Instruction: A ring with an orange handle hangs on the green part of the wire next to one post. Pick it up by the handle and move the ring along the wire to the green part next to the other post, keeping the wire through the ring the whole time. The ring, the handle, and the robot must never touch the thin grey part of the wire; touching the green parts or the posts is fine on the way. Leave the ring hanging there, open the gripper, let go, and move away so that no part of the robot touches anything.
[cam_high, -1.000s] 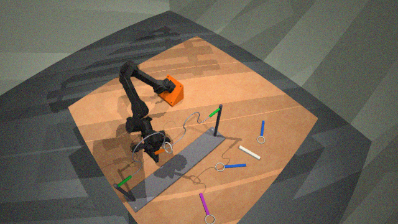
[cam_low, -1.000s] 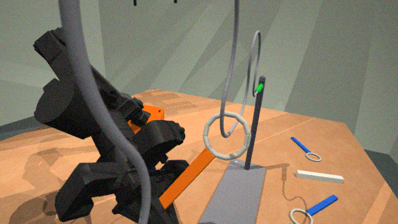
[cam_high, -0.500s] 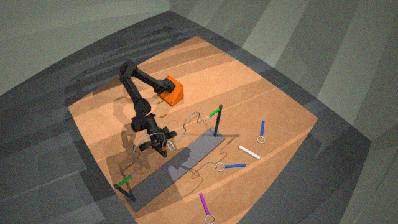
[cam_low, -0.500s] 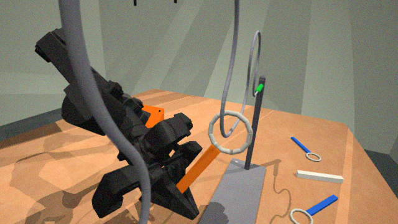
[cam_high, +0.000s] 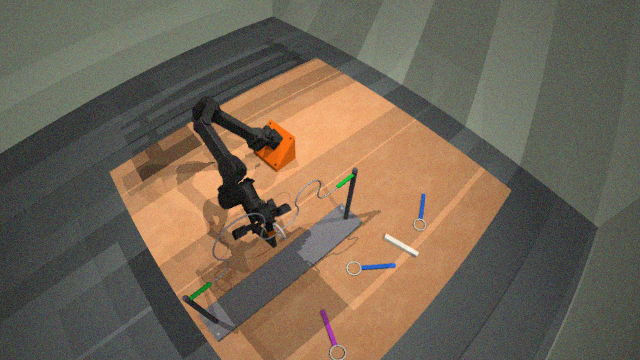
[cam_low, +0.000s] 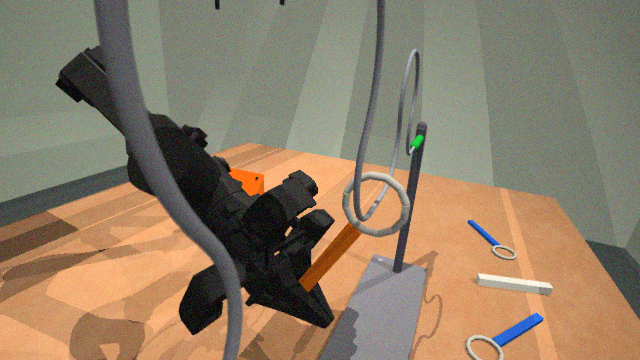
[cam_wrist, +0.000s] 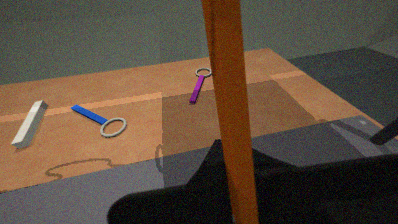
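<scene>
My gripper is shut on the orange handle, near its lower end. The handle rises tilted to the pale ring, which stands roughly upright. The grey wire passes through the ring at a low bend between the posts. The bend lies near the ring's lower left rim in the exterior view; whether they touch is unclear. One green part is at the far post, the other green part at the near post.
The grey base plate lies below the gripper. A big wire loop passes close beside the arm. Two blue-handled rings, a purple-handled ring and a white bar lie beyond the plate. An orange block is at the arm's base.
</scene>
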